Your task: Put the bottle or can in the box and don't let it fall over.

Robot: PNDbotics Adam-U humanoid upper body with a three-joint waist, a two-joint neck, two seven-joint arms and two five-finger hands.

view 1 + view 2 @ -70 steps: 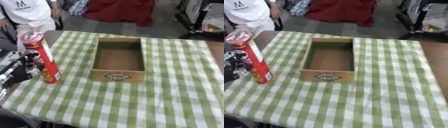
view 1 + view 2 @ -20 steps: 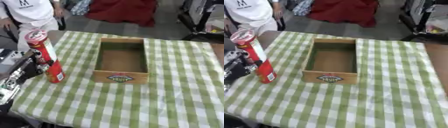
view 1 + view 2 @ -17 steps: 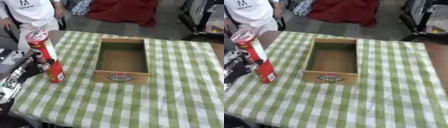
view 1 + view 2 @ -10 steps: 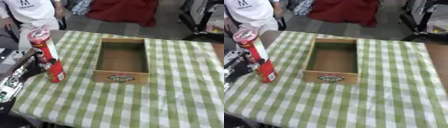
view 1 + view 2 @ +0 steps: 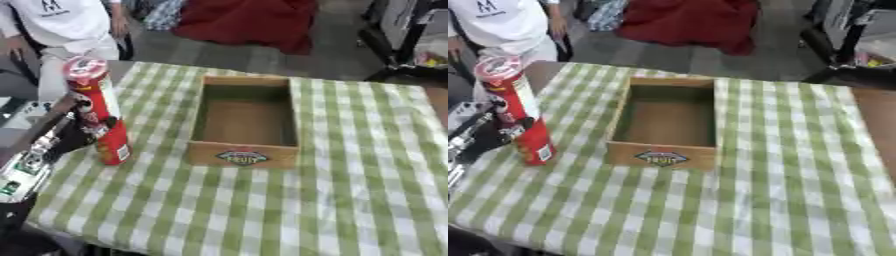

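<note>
A tall red can (image 5: 99, 112) with a pale lid stands on the green-and-white checked cloth (image 5: 262, 200) that covers the worktop, near the cloth's left edge and tilted slightly, its top leaning left. The left hand (image 5: 77, 131) comes in from the view's left side and its dark fingers (image 5: 98, 122) are curled round the can's lower half, clamped on it. Just to the right of the can, apart from it, sits 1 open wooden box (image 5: 245, 120) with a bare inside and an oval label (image 5: 241, 157) on its near wall. The can is outside the box, beside its left wall. The right hand shows in neither view.
</note>
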